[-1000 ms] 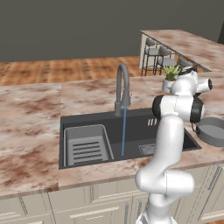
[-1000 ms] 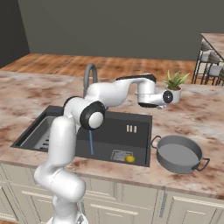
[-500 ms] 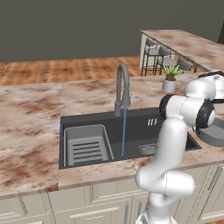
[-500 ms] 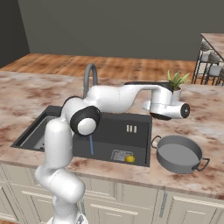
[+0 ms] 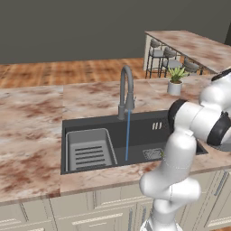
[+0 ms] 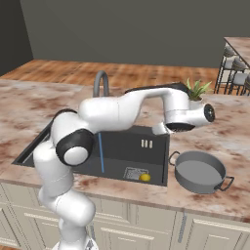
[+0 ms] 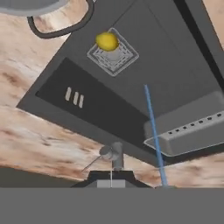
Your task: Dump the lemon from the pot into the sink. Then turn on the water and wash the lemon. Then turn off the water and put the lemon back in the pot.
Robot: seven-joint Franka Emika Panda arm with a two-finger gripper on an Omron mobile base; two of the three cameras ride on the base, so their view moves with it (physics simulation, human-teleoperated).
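Water running, lemon in sink, pincer pressed together on nothing.

I take the sink (image 6: 155,161) as my landmark. The lemon (image 6: 145,177) sits inside it on the square drain grate (image 7: 113,57), at the front corner nearest the pot (image 6: 199,171). The pot stands upright on the counter (image 6: 229,141) just beside the sink's right edge, interior bare. The water (image 6: 100,153) falls as a thin blue stream from the faucet (image 6: 100,84) at the sink's back rim, landing on the basin floor left of the lemon and apart from it. The ribbed rack insert (image 5: 88,150) fills the sink's left end. My gripper (image 6: 172,128) hangs above the sink's right rim, fingers closed, holding nothing. I can read no brand, label or writing anywhere.
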